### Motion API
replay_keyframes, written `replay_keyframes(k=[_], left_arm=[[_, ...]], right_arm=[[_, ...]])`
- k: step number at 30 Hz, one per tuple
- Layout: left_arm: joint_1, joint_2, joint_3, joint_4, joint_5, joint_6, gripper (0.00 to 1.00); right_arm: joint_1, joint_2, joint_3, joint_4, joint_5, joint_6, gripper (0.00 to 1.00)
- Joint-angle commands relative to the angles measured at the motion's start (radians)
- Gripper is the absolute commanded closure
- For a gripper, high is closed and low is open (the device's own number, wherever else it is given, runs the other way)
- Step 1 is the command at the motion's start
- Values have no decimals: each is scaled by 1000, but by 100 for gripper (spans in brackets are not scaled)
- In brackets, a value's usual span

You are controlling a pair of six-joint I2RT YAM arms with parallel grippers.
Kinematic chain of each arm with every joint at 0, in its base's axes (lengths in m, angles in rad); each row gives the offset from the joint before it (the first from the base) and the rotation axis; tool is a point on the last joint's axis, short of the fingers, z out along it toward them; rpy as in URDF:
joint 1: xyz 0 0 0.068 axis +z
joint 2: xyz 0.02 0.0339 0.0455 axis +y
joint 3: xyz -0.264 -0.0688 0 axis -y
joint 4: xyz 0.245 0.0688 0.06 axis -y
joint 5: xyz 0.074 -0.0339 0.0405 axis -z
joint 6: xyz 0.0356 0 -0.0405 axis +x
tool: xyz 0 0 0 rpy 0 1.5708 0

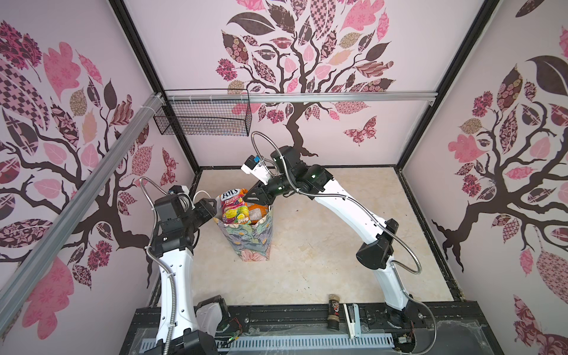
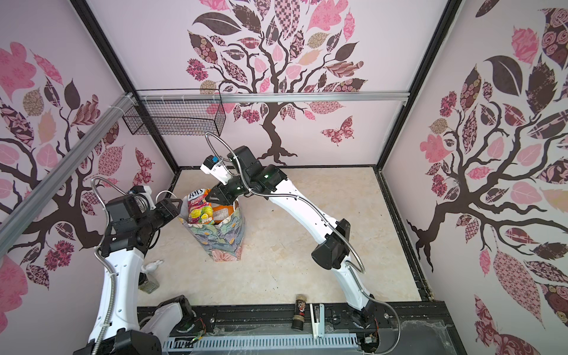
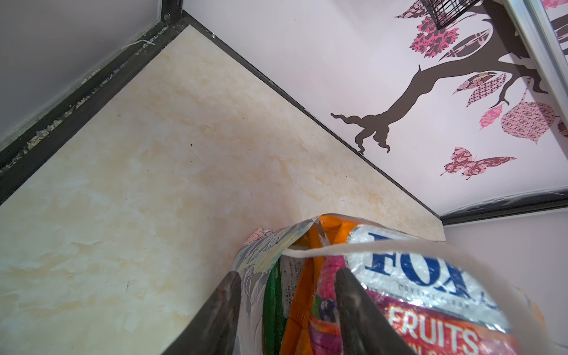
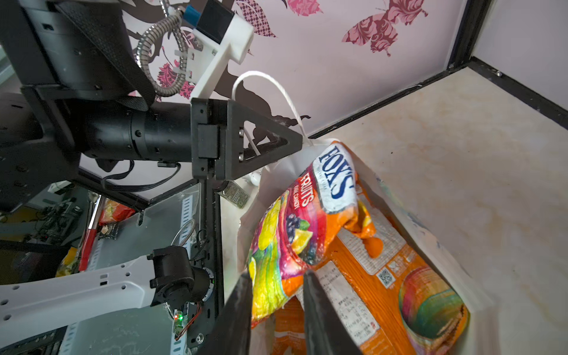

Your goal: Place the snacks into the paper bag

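Observation:
The floral paper bag [image 1: 252, 242] [image 2: 226, 242] stands upright on the marble floor, left of centre in both top views. Several snacks fill it. A FOX'S fruits packet [image 1: 232, 206] [image 4: 307, 215] sticks out above the rim, with orange packets [image 1: 256, 215] [image 4: 415, 292] beside it and a green packet [image 3: 272, 301] against the wall. My right gripper [image 1: 247, 195] [image 4: 276, 273] hangs over the bag's mouth, open, the FOX'S packet's edge loose between its fingers. My left gripper [image 1: 213, 204] [image 3: 287, 272] is open astride the bag's left rim, one finger outside the wall.
A black wire basket [image 1: 203, 118] hangs on the back rail. A small dark jar [image 1: 333, 310] and a white stapler-like object [image 1: 353, 319] lie on the front ledge. Another small jar [image 2: 150, 282] stands by the left arm. The bag's white cord handle [image 4: 276, 89] loops up near the left gripper.

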Motion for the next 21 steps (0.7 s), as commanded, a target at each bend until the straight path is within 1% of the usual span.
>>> replay_keyframes(k=[1, 2, 6, 7, 9, 12, 14, 16, 18, 21], left_arm=[[3, -6, -7, -3, -16, 21, 47], [4, -8, -6, -2, -18, 22, 47], [4, -12, 16, -17, -38, 40, 46], [3, -13, 27, -28, -51, 48, 46], [3, -12, 71, -79, -78, 75, 45], [-25, -29, 156, -161, -162, 96, 43], [-85, -57, 206, -188, -235, 112, 41], [-149, -64, 273, -241, -294, 140, 39], [-172, -50, 332, -296, -278, 150, 37], [-173, -10, 393, -359, -196, 156, 36]], right_arm=[[12, -15, 19, -11, 79, -31, 63], [18, -26, 25, -15, 116, -34, 60], [68, -94, 40, -43, 283, -58, 58], [78, -120, 34, -46, 296, -56, 57], [84, -182, 0, -42, 275, -26, 52], [86, -323, -167, 45, 269, 25, 46], [85, -429, -319, 150, 290, 51, 45], [86, -516, -447, 200, 336, 73, 45], [86, -590, -563, 244, 397, 100, 44], [86, -677, -742, 335, 431, 134, 43]])
